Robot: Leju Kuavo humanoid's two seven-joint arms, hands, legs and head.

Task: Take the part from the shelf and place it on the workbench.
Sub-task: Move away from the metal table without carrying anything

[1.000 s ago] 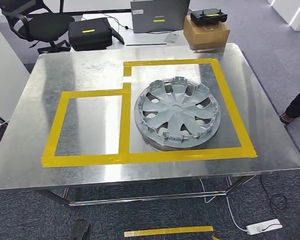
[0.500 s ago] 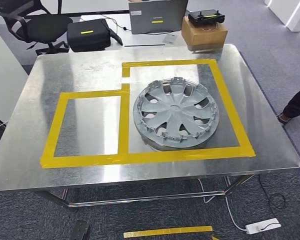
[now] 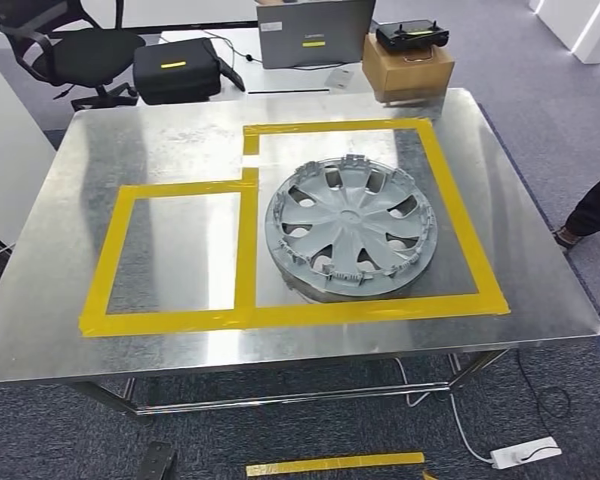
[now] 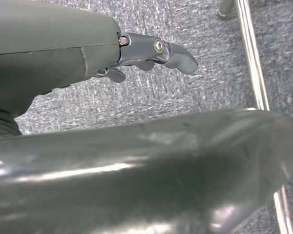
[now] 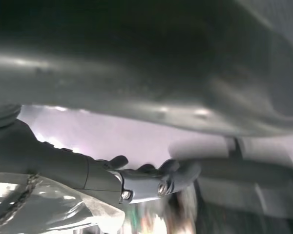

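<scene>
A grey plastic wheel cover [image 3: 350,227] lies flat on the steel workbench [image 3: 169,140], inside the larger right-hand rectangle of yellow tape [image 3: 246,250]. The smaller taped rectangle to its left is bare. My left hand [image 4: 145,48] hangs over grey carpet beside a metal table leg, its fingers stretched out and holding nothing. My right hand [image 5: 148,183] hangs low too, with its fingers extended and nothing in them, against a blurred background.
Behind the bench stand a black case [image 3: 178,68], a laptop [image 3: 314,32] and a cardboard box [image 3: 407,65] with a black controller [image 3: 412,36] on top. An office chair [image 3: 70,45] is at far left. A person's leg [image 3: 595,212] shows at right. A power strip [image 3: 526,453] lies on the floor.
The whole picture has shifted slightly, so the camera moved a little. The wheel cover lies where it was on the bench.
</scene>
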